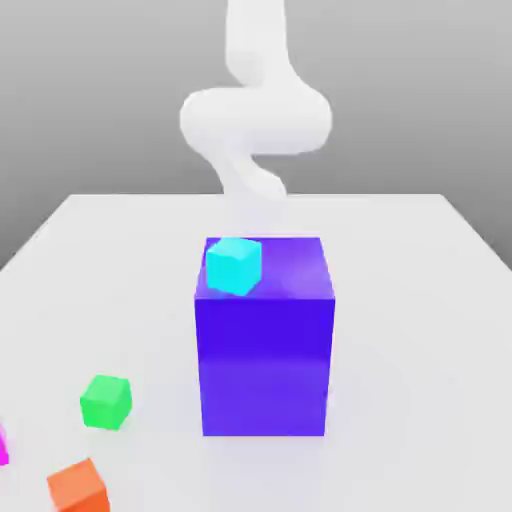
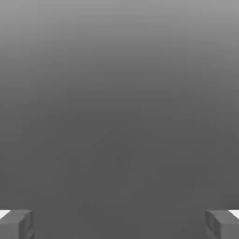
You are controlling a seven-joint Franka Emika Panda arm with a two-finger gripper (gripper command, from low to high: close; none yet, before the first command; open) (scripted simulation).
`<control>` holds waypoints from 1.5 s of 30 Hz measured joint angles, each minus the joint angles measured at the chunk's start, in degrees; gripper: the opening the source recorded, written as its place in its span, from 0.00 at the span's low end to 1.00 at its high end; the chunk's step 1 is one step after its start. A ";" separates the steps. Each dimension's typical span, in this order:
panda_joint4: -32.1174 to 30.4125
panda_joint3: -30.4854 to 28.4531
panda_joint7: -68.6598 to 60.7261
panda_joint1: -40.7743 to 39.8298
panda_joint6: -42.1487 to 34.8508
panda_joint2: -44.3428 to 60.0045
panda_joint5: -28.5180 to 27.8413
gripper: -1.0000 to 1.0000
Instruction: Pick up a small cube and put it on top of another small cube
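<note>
Orange cube (image 1: 78, 487) nearest, green cube (image 1: 106, 402) beside tall blue block (image 1: 265, 350), fingers (image 2: 16, 224) spread wide, empty.

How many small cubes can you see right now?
4: cyan cube atop the large blue block; green cube, orange cube and magenta cube on the table, the magenta one cropped. Others may be hidden.

You see a pale white table (image 1: 420, 300) running far toward a plain grey wall (image 1: 90, 90), softly, evenly lit.
</note>
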 joint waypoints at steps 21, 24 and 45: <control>1.81 -14.02 5.27 -11.47 11.48 43.99 11.13 0.50; 2.06 -15.01 6.17 -13.28 13.12 50.19 12.49 0.50; 3.42 -16.03 7.53 -19.51 19.49 67.23 16.38 0.00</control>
